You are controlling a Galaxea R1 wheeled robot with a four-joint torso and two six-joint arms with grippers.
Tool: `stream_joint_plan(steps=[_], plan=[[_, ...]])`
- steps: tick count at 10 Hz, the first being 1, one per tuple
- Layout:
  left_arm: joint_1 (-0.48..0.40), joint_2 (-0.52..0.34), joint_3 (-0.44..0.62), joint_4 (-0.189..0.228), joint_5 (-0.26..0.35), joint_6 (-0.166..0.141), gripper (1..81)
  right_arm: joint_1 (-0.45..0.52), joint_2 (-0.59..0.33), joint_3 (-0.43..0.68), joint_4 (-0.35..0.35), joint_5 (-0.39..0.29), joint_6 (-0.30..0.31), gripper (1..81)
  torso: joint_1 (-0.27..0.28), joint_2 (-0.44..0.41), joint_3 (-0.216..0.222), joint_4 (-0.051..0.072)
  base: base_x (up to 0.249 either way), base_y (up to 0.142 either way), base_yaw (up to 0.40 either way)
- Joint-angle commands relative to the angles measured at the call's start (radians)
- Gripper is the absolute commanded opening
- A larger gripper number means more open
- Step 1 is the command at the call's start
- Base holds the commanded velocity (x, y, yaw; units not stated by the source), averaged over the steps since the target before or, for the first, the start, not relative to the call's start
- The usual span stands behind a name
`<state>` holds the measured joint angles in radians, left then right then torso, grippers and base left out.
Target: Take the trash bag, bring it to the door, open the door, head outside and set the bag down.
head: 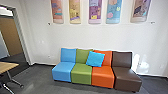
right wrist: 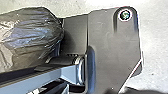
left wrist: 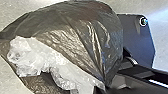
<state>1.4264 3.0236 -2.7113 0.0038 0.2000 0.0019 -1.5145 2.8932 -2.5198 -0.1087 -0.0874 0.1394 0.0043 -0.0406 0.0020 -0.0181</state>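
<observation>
A dark trash bag (left wrist: 82, 37) bulges large in the left wrist view, with crumpled clear plastic on one side. Its folds draw together to a point at my left gripper (left wrist: 108, 87), which is shut on the bag. In the right wrist view the shiny side of the trash bag (right wrist: 30, 37) lies beside the robot's dark plate and jointed bar. How the right gripper stands cannot be made out. At the left of the head view is a doorway with a grey frame (head: 22, 37).
Ahead, a row of blue, green, orange and brown seats (head: 81, 75) stands along the white wall, with a blue cushion (head: 95, 59) on it. A wooden table (head: 7, 67) with metal legs is at the left. Colourful panels (head: 95, 11) hang above.
</observation>
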Motion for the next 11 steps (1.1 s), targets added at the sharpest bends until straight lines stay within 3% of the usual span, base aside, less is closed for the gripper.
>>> stream_joint_plan(steps=[1,11], plan=[[-0.068,0.006,0.001,0.001,0.059,0.004,1.0,0.053,-0.012,0.000,-0.002,-0.055,-0.003,81.1,0.000,0.000,0.000,0.000,0.000,0.000,0.000],[-0.068,0.008,0.001,0.001,0.059,0.006,1.0,0.053,-0.006,0.000,-0.006,-0.055,-0.004,81.1,0.000,0.000,0.000,0.000,0.000,0.000,-0.023]])
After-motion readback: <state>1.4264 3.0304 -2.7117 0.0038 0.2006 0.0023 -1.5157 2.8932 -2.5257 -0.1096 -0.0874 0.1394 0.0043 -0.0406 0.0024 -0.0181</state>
